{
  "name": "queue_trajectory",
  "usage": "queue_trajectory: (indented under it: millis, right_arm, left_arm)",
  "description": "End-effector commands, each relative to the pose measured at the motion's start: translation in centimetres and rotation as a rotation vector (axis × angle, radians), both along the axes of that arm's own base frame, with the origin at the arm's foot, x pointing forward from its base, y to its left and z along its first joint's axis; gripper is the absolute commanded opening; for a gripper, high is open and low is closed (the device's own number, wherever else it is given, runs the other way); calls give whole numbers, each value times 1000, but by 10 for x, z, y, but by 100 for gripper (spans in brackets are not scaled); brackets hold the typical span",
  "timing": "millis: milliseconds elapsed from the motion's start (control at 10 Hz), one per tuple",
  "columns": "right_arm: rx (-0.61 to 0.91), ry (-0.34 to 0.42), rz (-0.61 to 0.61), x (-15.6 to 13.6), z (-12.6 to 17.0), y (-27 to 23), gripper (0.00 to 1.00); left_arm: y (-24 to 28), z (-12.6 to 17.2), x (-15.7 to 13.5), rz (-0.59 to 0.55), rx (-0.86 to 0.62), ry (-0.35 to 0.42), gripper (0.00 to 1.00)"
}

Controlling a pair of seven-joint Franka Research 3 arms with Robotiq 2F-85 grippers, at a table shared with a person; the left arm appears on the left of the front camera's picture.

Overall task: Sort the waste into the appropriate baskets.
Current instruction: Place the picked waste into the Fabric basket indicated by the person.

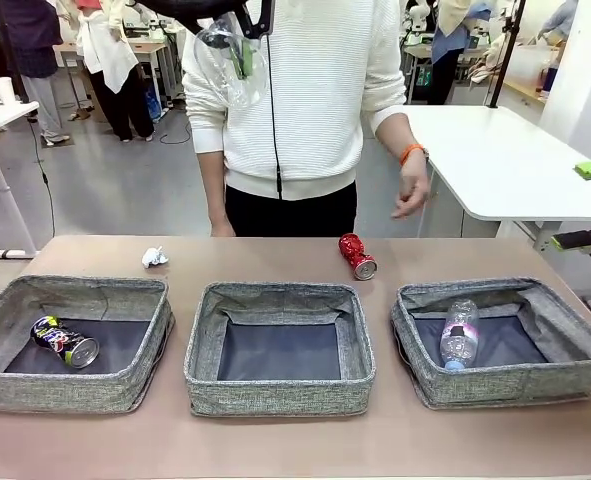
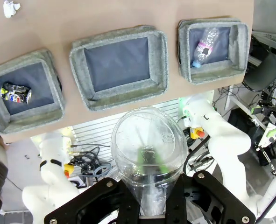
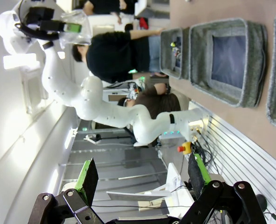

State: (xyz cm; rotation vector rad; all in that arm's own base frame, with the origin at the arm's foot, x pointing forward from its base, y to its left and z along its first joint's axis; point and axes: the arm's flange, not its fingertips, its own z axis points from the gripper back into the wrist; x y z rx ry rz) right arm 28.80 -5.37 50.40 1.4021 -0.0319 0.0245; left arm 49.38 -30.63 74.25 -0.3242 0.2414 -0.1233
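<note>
Two items binned; holding the clear plastic cup (image 1: 223, 45) clenched in the left tool (image 2: 149, 158) at top centre, likely best lowering it into the lower-right basket (image 1: 505, 385) beside the bottle (image 1: 459, 335); right tool (image 3: 142, 172) released.

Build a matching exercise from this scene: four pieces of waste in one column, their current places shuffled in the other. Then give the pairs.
Things
1. printed can
2. plastic bottle
3. red can
4. clear cup

Places
A. gripped in the left hand, high above the baskets
B. lying in the right basket
C. lying on the table, outside any basket
D. lying in the left basket

Pairs: 1-D, 2-B, 3-C, 4-A
</note>
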Motion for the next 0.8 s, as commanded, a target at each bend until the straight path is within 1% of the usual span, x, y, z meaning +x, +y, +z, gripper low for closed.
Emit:
queue_trajectory:
  millis: [0,700]
  right_arm:
    - [15,-17,5,1,3,-1,100]
    - [15,-17,5,1,3,-1,100]
  left_arm:
    - [3,1,-5,8,10,-5,5]
    - [3,1,-5,8,10,-5,5]
